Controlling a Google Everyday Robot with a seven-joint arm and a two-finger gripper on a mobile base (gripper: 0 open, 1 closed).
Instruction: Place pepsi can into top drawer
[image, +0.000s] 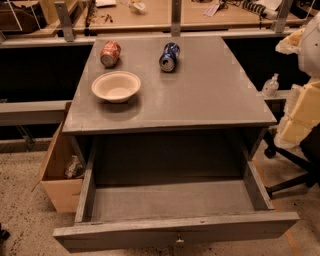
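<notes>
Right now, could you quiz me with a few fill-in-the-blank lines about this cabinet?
1. The pepsi can lies on its ____ on the cabinet top.
2. The top drawer is ____, not shut.
3. The bowl near the red can is ____ in colour.
4. The gripper is ____ view.
Missing words: side, open, white, in.

I count 2 cans: 1 pepsi can, 1 red can; 1 bowl; 1 top drawer; gripper on-camera.
</notes>
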